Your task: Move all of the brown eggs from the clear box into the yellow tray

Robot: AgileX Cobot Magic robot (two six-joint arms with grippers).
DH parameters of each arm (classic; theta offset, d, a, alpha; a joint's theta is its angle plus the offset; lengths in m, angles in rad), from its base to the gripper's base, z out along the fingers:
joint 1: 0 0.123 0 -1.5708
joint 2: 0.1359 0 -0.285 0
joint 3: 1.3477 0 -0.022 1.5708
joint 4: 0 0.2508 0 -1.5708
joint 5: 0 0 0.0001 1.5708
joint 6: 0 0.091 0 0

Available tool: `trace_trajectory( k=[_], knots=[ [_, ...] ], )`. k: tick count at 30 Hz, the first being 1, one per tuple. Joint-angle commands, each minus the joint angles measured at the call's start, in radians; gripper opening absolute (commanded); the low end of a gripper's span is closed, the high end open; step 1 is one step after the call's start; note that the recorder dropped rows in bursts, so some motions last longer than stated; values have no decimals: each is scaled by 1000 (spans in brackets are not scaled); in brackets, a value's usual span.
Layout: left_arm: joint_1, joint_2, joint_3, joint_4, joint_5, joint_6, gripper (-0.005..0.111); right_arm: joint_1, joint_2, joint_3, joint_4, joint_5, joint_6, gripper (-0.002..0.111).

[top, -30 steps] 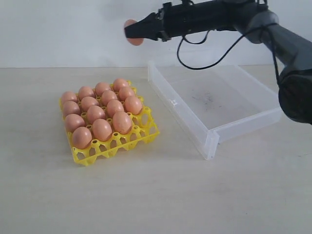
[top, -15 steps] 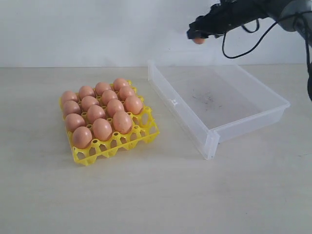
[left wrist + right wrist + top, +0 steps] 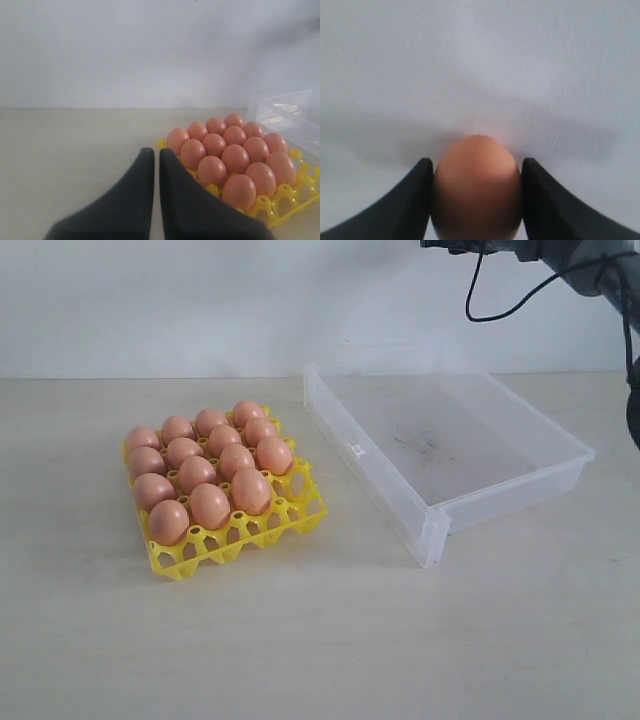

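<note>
Right arm (image 3: pixel 500 246) cropped at exterior view's top, brown egg (image 3: pixel 476 187) blurred, bottom cut off, clear box (image 3: pixel 280 107) cropped

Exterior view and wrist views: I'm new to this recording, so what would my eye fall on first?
The yellow tray, left on the table and packed with brown eggs, stands out beside the clear box, which holds no egg. In the right wrist view, the right pincer grips a single brown egg against a white wall.
</note>
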Motion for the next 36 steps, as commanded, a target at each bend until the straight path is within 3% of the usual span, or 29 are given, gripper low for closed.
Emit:
trace_trajectory(
  k=[1,3,7,10,12,18,24,28,29,31,32,33,34,35,36],
  knots=[
    [-5,3,4,-5,-12,5,4,2,-58,-13,-363,-109,75,0],
    [-5,3,4,-5,-12,5,4,2,-71,-13,-550,-88,268,0],
    [-5,3,4,-5,-12,5,4,9,-112,-13,-1038,-5,865,0],
    [-5,3,4,-5,-12,5,4,32,-133,-13,-1124,66,1098,0],
    [-5,3,4,-5,-12,5,4,46,-133,-13,-1035,36,1080,0],
    [-5,3,4,-5,-12,5,4,95,-119,-13,-625,-119,786,0],
    [-5,3,4,-5,-12,5,4,115,-147,-13,-524,-132,737,0],
    [-5,3,4,-5,-12,5,4,66,-164,-13,-493,-64,727,0],
    [-5,3,4,-5,-12,5,4,28,-157,-8,-391,24,645,0],
    [-5,3,4,-5,-12,5,4,-46,-154,63,-91,60,300,0],
    [-5,3,4,-5,-12,5,4,-100,-154,112,192,65,58,0],
    [-5,3,4,-5,-12,5,4,-129,-154,140,357,70,-95,0],
    [-5,3,4,-5,-12,5,4,-173,-154,185,681,96,-398,0],
    [-5,3,4,-5,-12,5,4,-193,-154,205,852,129,-567,0],
    [-5,3,4,-5,-12,5,4,-219,-154,233,1122,224,-859,0]
  ],
)
